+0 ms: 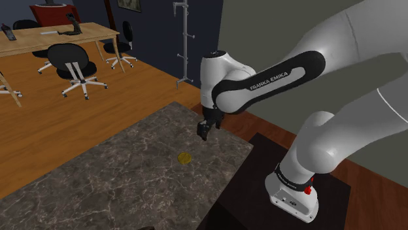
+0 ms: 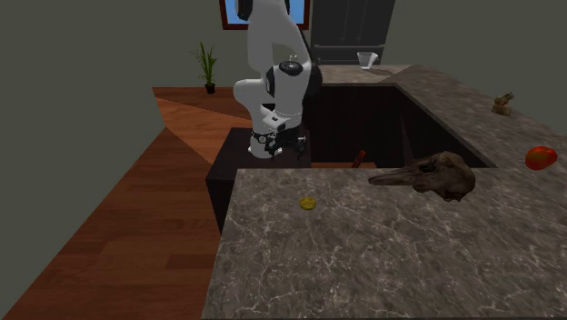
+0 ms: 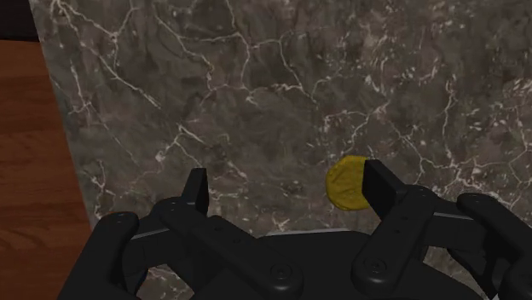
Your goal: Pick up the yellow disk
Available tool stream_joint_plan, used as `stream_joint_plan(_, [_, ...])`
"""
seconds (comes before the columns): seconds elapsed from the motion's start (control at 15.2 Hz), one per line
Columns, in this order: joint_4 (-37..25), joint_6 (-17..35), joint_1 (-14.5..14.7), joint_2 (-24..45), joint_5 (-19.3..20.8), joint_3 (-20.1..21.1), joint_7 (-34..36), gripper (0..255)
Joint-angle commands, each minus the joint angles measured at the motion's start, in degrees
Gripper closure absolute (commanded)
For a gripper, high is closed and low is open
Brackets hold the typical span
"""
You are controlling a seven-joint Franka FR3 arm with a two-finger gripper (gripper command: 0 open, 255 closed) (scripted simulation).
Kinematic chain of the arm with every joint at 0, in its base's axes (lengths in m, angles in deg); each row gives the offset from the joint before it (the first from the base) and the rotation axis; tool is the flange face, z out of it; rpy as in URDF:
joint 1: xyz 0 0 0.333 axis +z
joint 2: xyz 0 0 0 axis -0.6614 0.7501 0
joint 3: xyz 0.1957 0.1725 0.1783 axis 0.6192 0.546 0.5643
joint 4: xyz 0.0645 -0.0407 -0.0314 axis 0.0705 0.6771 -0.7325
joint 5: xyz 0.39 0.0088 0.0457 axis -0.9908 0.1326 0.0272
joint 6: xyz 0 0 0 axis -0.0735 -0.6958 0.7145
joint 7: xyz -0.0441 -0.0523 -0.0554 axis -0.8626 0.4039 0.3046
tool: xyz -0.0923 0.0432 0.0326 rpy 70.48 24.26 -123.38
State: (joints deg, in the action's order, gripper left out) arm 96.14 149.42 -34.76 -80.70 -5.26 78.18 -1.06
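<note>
The shoulder view looks down over the tabletop (image 1: 98, 176) from beside the stand (image 1: 252, 176). The second exterior view faces the arm (image 2: 273, 55) across it, perhaps farther back; the wrist view sits close above the shared yellow disk (image 3: 347, 184).

Wood floor (image 1: 65, 124), desk (image 1: 59, 34), office chairs (image 1: 72, 60), dark walls (image 1: 153, 32)

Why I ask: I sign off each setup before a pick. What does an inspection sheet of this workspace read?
Surface: dark veined stone counter.
Job's things: yellow disk lies flat on the counter, untouched.
Clutter: brown skull-like object and red-orange object farther along the counter, apart from the disk.
Grippers: gripper above the counter near the disk, jaws open, holding nothing.
Cables: nothing seen.
Surroundings: wooden floor, desk with office chairs, coat stand, potted plant.
</note>
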Motion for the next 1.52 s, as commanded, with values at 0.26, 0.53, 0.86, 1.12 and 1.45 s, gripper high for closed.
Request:
stream_joint_plan(0.26, [-2.13, 14.76, -0.46, 13.88, 2.68, 5.23, 7.44, 0])
stream_joint_plan(0.53, [-5.64, 22.74, -1.36, 24.13, 9.73, 7.83, 15.52, 0])
stream_joint_plan(0.86, [-7.96, 28.11, -0.6, 31.87, 17.77, 6.97, 22.68, 0])
stream_joint_plan(1.12, [-8.24, 31.03, 0.26, 35.49, 21.9, 5.35, 25.77, 0])
stream_joint_plan(1.45, [-8.41, 31.41, 0.49, 36.1, 22.54, 5.0, 26.25, 255])
